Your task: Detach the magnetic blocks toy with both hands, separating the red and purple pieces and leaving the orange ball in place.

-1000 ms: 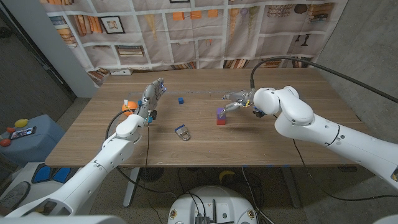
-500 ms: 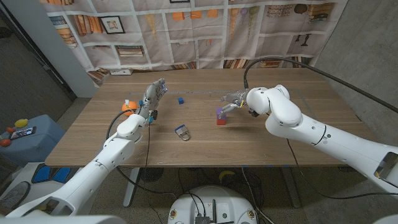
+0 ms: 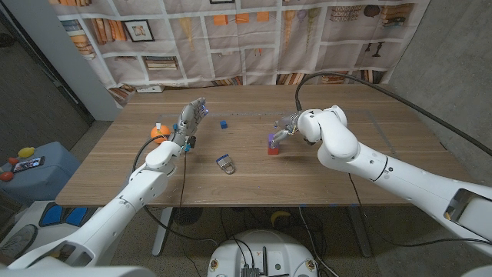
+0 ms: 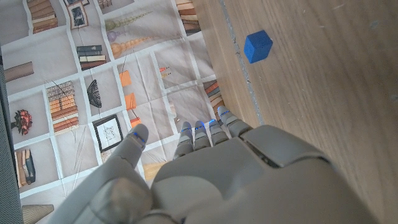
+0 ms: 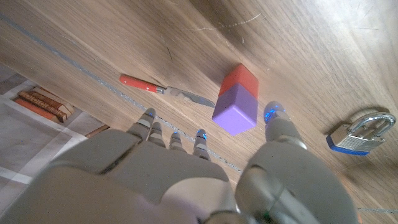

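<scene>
The toy is a small stack of two magnetic blocks, a purple cube sitting on top of a red cube, standing upright on the wooden worktop a little right of centre. Its long axis runs vertically, with the seam between the colours parallel to the worktop.

The right robot hand is by far the nearer one. It hangs just beside the stack on the far right side, fingers apart and holding nothing. In the right wrist view the purple block lies straight ahead of the palm, in the gap between the fingertips and the thumb, with the red block beyond it. Whether any fingertip touches the purple cube is too close to tell.

The left robot hand is well apart from the stack, raised over the left part of the worktop near a small blue cube, fingers spread and empty. An orange ball lies just left of that arm.

Judging from this, the right hand only needs to close in on the purple top, while the left must cross toward the red base to hold it down.

A silver padlock with a blue base lies between the arms, and a red-handled knife lies past the stack.
</scene>
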